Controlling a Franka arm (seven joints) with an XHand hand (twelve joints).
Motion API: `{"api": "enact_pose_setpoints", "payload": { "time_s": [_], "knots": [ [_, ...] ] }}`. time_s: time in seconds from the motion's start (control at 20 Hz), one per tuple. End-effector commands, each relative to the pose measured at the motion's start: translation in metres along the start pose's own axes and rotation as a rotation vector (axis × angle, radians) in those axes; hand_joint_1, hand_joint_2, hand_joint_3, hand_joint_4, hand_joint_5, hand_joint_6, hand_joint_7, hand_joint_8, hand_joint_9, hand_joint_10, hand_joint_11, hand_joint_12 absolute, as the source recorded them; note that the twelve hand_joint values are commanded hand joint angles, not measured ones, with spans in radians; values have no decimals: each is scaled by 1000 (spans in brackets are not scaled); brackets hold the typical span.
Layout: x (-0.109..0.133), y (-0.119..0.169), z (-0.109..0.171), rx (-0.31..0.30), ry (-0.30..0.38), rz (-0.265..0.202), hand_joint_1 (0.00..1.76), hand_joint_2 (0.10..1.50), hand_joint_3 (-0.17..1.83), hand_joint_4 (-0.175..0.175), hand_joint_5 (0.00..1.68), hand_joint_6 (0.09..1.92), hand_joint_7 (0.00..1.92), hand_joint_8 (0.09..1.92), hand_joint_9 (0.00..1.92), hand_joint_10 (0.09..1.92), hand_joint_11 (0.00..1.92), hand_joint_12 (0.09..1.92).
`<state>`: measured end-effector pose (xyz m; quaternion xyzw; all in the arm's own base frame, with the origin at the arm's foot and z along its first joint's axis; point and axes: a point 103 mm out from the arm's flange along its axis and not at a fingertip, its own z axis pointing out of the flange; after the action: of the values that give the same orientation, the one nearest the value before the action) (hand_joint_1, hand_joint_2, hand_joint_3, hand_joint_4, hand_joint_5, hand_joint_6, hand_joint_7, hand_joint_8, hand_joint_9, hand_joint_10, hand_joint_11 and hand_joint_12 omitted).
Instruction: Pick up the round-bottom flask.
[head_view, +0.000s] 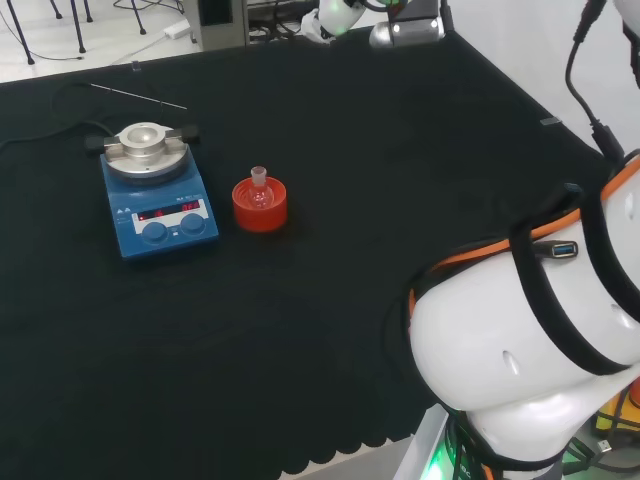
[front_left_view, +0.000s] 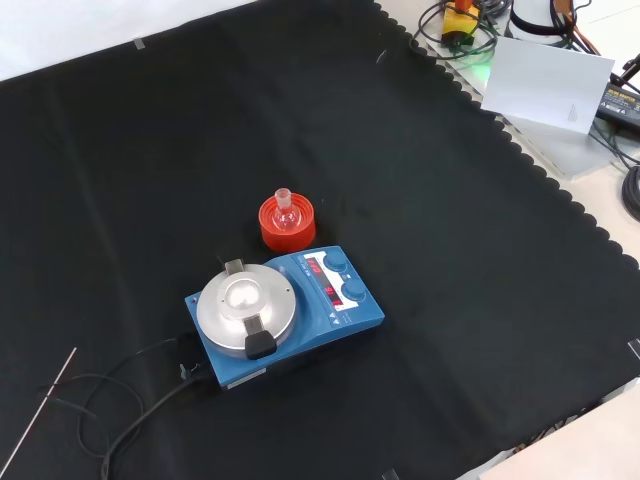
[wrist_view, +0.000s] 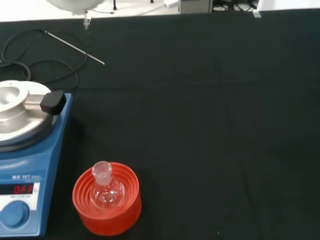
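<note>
One small round-bottom flask (head_view: 259, 190) of clear glass sits upright in a red ribbed stand (head_view: 260, 205) on the black cloth of the bench (head_view: 350, 150), its short neck pointing up. The flask rests in the hollow at the middle of the stand, as the wrist view makes plain, and I cannot tell whether it holds any liquid.

Just beside the stand is a blue magnetic stirrer hotplate (head_view: 160, 210) with a round silver top plate (head_view: 146, 148), two blue knobs and red lit displays on its front panel. In the head view the hotplate stands to the left of the stand; in the front view it lies nearer the camera, just below the stand — the two are close, but I cannot tell whether they touch. A black cable (front_left_view: 130, 400) runs from the hotplate across the cloth, and a thin metal rod (front_left_view: 40, 412) lies flat near it, well apart from the flask.

At the right of the head view the arm's big white link (head_view: 530, 340) with black and orange bands rises in the foreground, well apart from the flask. A blurred white part shows at the edge of the wrist view, but the state of the hand cannot be told — nothing touches the flask.
</note>
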<state>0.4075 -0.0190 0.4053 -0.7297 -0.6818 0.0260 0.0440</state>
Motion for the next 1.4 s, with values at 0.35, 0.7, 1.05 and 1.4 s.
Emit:
{"api": "enact_pose_setpoints", "payload": {
  "time_s": [0.35, 0.7, 1.05, 1.4],
  "knots": [
    [1, 24, 46, 51, 6, -25, 784, 716, 482, -80, 332, 841, 549, 776, 713, 825, 413, 1375],
    [-1, 31, 70, 90, 40, -26, 786, 713, 487, -80, 336, 851, 552, 776, 716, 825, 415, 1374],
    [2, 35, 99, 94, 75, -40, 790, 713, 491, -83, 357, 867, 562, 779, 722, 826, 416, 1374],
    [10, 42, 131, 109, 68, -63, 793, 714, 494, -84, 375, 881, 568, 781, 724, 826, 413, 1374]
  ]
}}
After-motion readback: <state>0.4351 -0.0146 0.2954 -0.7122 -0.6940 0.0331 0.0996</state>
